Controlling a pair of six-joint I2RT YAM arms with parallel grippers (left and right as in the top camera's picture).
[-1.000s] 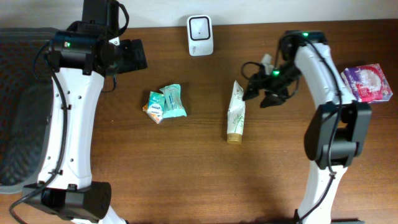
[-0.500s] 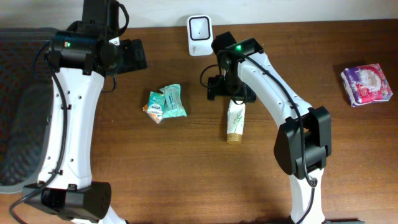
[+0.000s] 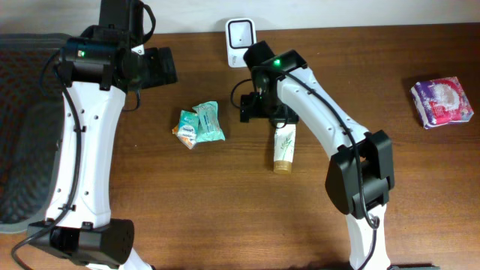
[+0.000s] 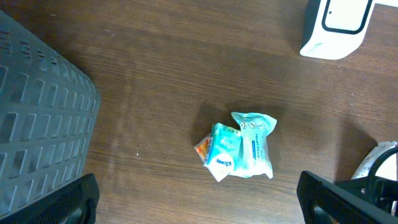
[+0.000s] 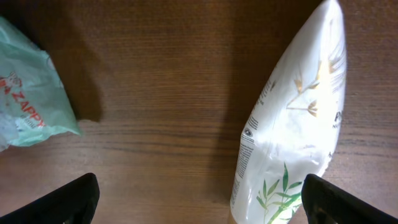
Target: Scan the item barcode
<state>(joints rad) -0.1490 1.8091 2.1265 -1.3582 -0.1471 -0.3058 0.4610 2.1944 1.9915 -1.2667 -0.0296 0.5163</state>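
Note:
A white tube with green leaves [image 3: 284, 146] lies on the wooden table, its crimped end hidden under my right gripper [image 3: 266, 112]. In the right wrist view the tube [image 5: 292, 130] reaches in between the wide-open jaws near the right finger, and my right gripper [image 5: 199, 202] holds nothing. A white barcode scanner [image 3: 241, 43] stands at the back edge, also in the left wrist view [image 4: 336, 28]. My left gripper [image 3: 159, 67] hangs open and empty [image 4: 199, 205] above the teal tissue packets [image 4: 239, 152].
The teal tissue packets [image 3: 200, 124] lie left of the tube, their edge showing in the right wrist view [image 5: 31, 106]. A pink and purple packet [image 3: 442, 101] sits at the far right. A dark grey mesh basket [image 3: 22, 135] fills the left side.
My right arm swung from the right side of the table leftward, over the tube's upper end, and its jaws spread wider. The left arm stayed still.

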